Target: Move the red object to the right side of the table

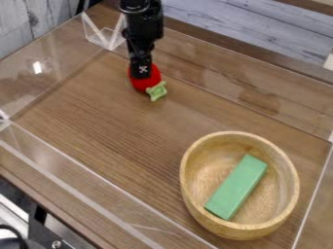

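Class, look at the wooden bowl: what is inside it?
Inside the wooden bowl a green block lies flat, alone. The patch of bowl floor under the block is covered, so unseen.

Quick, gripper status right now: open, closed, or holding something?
Gripper: pointing straight down onto the red object at the table's far left; whether its jaws are open or have closed on the object cannot be told.
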Action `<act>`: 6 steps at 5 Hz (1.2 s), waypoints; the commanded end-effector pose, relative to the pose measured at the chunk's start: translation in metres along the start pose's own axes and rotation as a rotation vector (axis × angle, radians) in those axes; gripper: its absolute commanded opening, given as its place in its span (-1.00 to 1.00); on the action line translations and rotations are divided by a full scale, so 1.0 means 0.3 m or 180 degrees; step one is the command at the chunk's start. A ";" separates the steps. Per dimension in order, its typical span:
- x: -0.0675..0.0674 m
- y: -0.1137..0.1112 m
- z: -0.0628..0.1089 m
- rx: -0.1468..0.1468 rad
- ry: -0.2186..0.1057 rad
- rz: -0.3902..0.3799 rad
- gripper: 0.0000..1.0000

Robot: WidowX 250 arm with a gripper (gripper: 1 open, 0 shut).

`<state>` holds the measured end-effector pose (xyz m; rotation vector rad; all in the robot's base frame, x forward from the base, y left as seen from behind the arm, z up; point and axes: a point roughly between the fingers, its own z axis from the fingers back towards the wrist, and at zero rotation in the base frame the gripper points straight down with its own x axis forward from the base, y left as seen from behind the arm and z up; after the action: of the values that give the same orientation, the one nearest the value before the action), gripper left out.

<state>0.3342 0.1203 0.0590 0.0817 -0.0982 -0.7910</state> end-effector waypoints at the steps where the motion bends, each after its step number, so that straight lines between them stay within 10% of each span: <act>1: 0.012 0.025 0.073 0.0211 -0.0167 -0.0202 1.00; 2: 0.037 0.026 0.064 0.0204 -0.0161 -0.0191 -1.00; 5: 0.095 -0.002 0.145 0.0359 -0.0147 -0.0028 -1.00; 6: 0.103 -0.051 0.087 0.0320 -0.0144 0.0009 1.00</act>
<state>0.3352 0.0858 0.0635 0.1145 -0.1250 -0.7798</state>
